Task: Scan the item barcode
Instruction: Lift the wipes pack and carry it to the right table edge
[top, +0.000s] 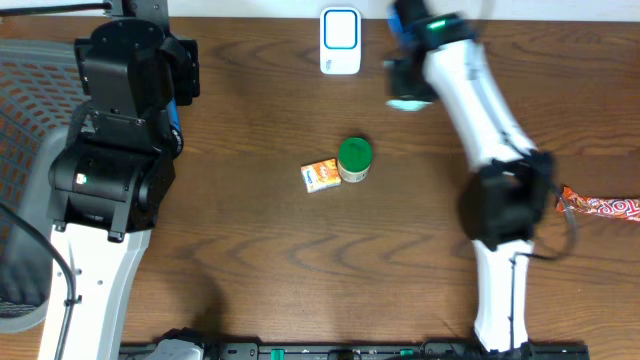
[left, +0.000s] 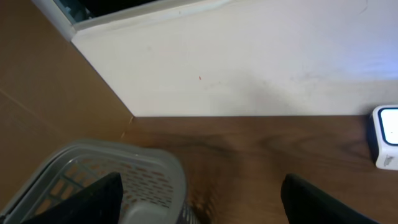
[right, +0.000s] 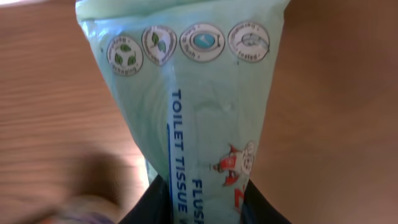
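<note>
On the overhead view I see the right arm stretched up across the wooden table, with the right gripper near the far edge and just right of the white barcode scanner. A pale toilet tissue pack shows at that gripper, close beside the scanner but not over it. In the middle of the table a green-lidded jar stands touching a small orange box. An orange wrapper lies at the right edge, and the left arm sits over a grey mesh basket on the left. From here I cannot tell how the left arm's jaws stand. On the left wrist view the left gripper has its two dark fingers spread wide apart with nothing between them. The rim of the grey basket is below at the lower left, bare table is ahead, a white wall panel is beyond, and the scanner is just in at the right edge. On the right wrist view the pale green pack fills the frame, printed with "TOILET TISSUE" and a row of round icons. Its narrow end is pinched between the right gripper's dark fingers at the bottom, so that hand is clamped on the pack. I see no barcode on the face turned to this camera.
</note>
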